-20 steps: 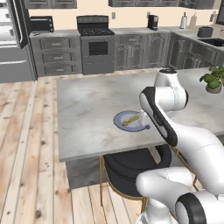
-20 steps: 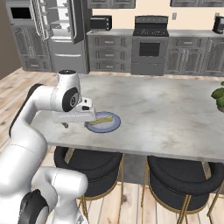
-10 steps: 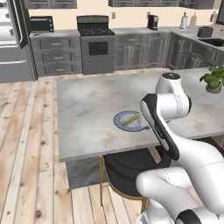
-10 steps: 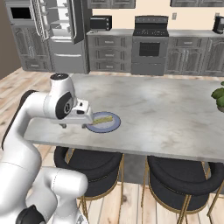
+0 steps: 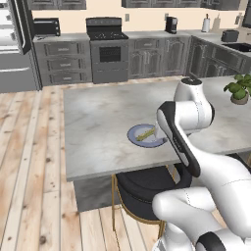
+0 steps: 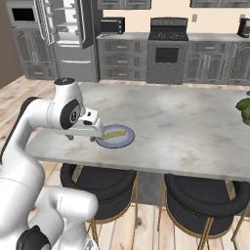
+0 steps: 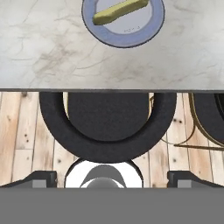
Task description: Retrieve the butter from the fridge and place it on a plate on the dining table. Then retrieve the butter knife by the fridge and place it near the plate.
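**Op:** I have the butter point(image 7: 119, 12) lying on the plate point(image 7: 151, 28), and the plate sits on the counter point(image 5: 103, 122) close to its near edge. So I judge the first half of the task done; the step in hand is pulling the arm clear and heading for the butter knife by the fridge point(image 6: 68, 39).

**Spotter:** What are the jaws doing?

**Op:** Released, spread as wide as they go, holding nothing and touching nothing. In the hand view the two tips stand far apart at the bottom corners, with a black stool point(image 7: 109, 127) between and below them, and the plate ahead of them, beyond the counter edge.

**Spotter:** Left to right from the jaws?

**Op:** In the right base view the gripper point(image 6: 93, 131) hangs just to the left of the plate, the butter lies across the plate's middle, and bare counter runs off to the right toward a potted plant point(image 6: 244, 107).

**Spotter:** Advice for the retreat?

**Op:** I'd lift before swinging, so the fingers don't clip the plate rim or nudge the butter. I can't make out the knife from here, so I'd find it before reaching.
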